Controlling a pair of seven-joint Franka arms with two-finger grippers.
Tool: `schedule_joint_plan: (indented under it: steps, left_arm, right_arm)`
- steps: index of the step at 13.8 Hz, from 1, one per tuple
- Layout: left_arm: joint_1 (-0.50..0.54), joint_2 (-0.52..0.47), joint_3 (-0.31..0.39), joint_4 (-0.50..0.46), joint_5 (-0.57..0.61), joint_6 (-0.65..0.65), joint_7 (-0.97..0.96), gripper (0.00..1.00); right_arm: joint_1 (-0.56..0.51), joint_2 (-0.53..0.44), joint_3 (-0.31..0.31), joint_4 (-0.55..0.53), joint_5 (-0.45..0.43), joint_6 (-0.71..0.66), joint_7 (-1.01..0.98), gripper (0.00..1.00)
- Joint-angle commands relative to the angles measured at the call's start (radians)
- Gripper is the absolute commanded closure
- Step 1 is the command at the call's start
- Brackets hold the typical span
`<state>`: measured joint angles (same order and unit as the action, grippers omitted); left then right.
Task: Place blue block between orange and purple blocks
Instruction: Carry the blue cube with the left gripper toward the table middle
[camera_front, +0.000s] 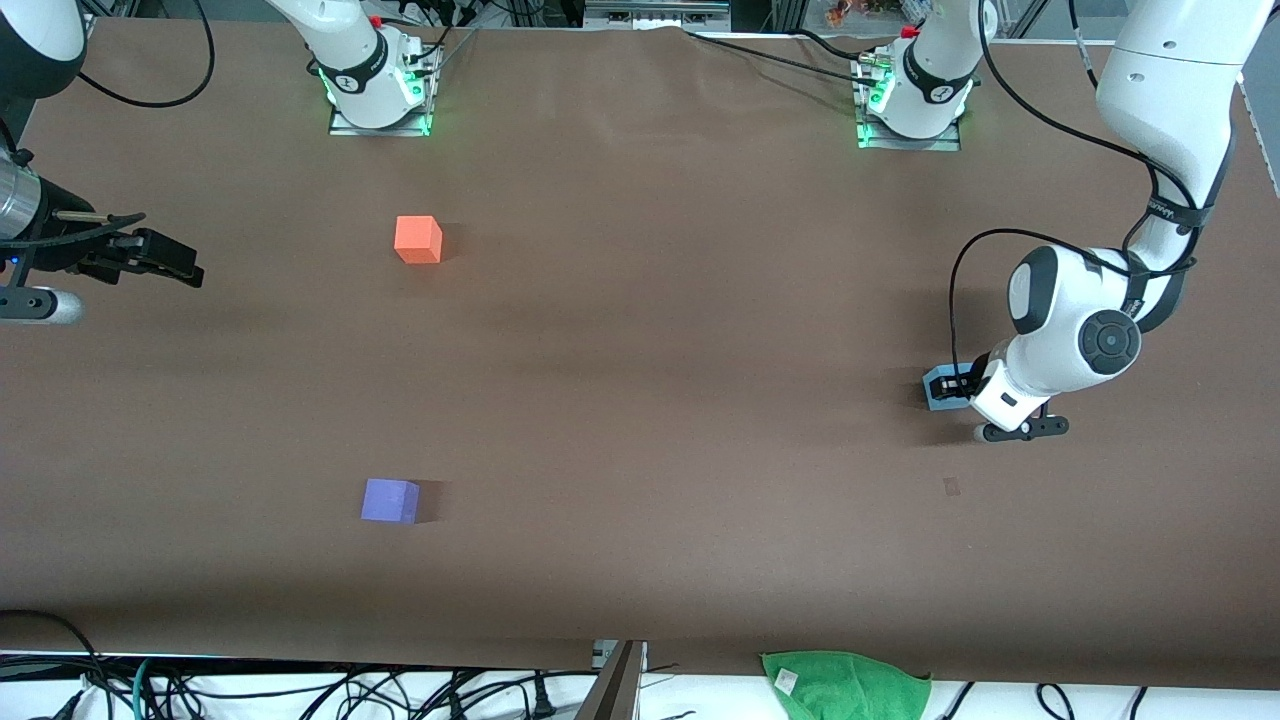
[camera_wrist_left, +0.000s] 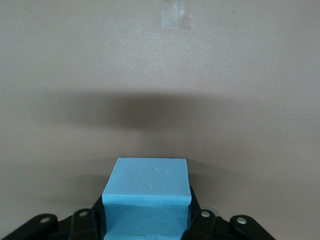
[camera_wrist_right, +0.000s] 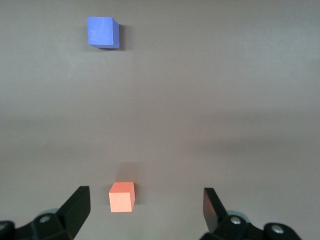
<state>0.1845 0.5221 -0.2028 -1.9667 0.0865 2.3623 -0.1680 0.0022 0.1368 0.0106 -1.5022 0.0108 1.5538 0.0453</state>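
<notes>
Three small cubes sit on a brown surface (camera_front: 640, 330). At the right arm's end, the right end effector (camera_front: 165, 262) hangs over the surface with its fingers spread apart, holding nothing; this arm waits. The orange block (camera_front: 418, 240) lies toward that same end. The purple block (camera_front: 390, 500) lies nearer the front camera than the orange block, well apart from it. Well away from the orange block, at the left arm's end, the left end effector (camera_front: 958, 385) is clenched around the blue block (camera_front: 940, 388), down at the surface.
</notes>
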Motion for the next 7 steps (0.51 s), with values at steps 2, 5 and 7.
schedule_joint_plan:
  steps: [2,5,7]
  left_arm:
    - [-0.013,-0.020,-0.104,0.040,0.019,-0.046,0.018,1.00]
    - [-0.112,-0.004,-0.170,0.159,0.002,-0.156,-0.081,1.00]
    - [-0.216,0.027,-0.170,0.257,0.001,-0.173,-0.217,1.00]
  right_arm:
    - [-0.004,0.006,0.000,0.020,0.008,-0.017,-0.005,0.00]
    - [-0.004,0.006,0.000,0.020,0.017,-0.015,-0.007,0.00]
    - [-0.004,0.006,0.000,0.020,0.023,-0.014,-0.007,0.00]
